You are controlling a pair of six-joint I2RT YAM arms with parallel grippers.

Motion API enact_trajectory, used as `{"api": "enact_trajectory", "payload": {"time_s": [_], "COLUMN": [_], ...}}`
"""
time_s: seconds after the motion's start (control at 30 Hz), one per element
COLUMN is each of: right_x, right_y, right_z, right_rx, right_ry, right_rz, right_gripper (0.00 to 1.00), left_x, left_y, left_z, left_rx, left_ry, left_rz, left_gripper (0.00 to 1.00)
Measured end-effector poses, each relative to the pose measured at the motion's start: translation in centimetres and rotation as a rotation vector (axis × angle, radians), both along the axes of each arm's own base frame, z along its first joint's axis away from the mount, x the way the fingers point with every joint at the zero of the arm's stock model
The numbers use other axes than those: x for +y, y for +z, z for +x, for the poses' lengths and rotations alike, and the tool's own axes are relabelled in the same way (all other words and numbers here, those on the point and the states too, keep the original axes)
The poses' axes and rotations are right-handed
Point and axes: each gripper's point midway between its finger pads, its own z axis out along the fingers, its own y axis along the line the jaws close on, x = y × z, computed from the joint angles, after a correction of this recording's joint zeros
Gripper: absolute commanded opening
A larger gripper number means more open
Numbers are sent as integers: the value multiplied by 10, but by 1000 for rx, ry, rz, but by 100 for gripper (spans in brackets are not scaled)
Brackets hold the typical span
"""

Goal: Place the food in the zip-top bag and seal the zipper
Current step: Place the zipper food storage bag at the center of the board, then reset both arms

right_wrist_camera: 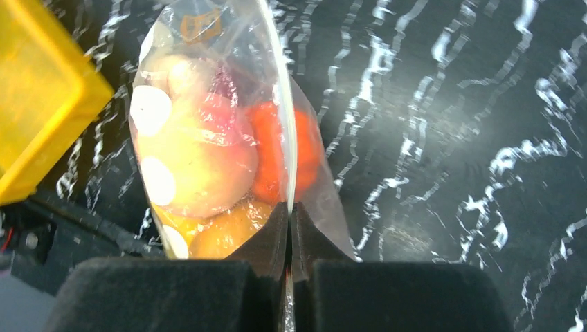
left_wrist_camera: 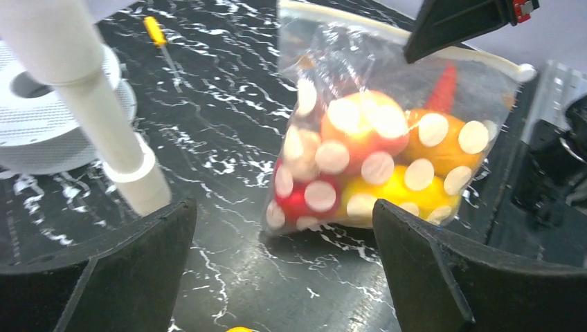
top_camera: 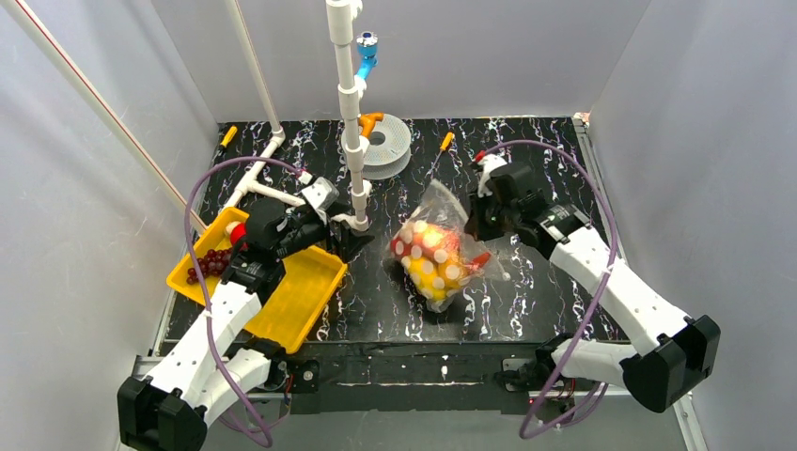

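The clear dotted zip-top bag hangs over mid-table and holds red, orange, yellow and peach toy food. My right gripper is shut on the zipper, the strip pinched between its jaws near the middle of the bag's zipper edge. The bag also shows in the right wrist view and the left wrist view, where the zipper runs along the top. My left gripper is open and empty, left of the bag and well above the table. Purple grapes lie in the yellow tray.
A white pipe stand rises just behind my left gripper. A white spool and a yellow-handled screwdriver lie at the back. A red and white item sits in the tray by the left arm.
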Motion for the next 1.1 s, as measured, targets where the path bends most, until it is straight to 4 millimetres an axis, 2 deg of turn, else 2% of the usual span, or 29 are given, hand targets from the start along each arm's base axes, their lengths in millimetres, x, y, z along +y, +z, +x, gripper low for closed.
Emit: {"api": "enact_trajectory", "payload": {"time_s": [0.13, 0.33, 0.4, 0.5, 0.57, 0.67, 0.8, 0.87, 0.93, 1.1], "right_x": [-34, -60, -68, -83, -96, -109, -116, -117, -118, -116], "right_y": [-15, -51, -62, -77, -88, -99, -93, -84, -73, -30], "right_z": [22, 40, 44, 42, 36, 28, 20, 18, 13, -2], "right_rx": [57, 162, 187, 219, 247, 274, 262, 237, 214, 94], "right_ry": [-151, -297, -342, -412, -462, -510, -528, -527, -524, -489], "right_rz": [0, -78, -110, -149, -182, -206, -206, -190, -170, -59], "right_gripper": [1, 1, 4, 24, 44, 62, 73, 91, 97, 98], "left_x": [11, 20, 22, 25, 28, 32, 38, 41, 44, 56], "left_y": [0, -2, -3, -7, -10, -11, -12, -12, -9, 5], "left_z": [11, 18, 19, 20, 21, 23, 26, 28, 29, 29], "left_rx": [-1, 13, 17, 26, 30, 30, 28, 23, 13, -47], "left_ry": [91, 173, 190, 211, 226, 252, 289, 307, 326, 395], "left_rz": [36, 90, 110, 134, 148, 160, 176, 180, 182, 161], "left_gripper": [98, 98, 98, 98, 98, 98, 98, 99, 99, 100]}}
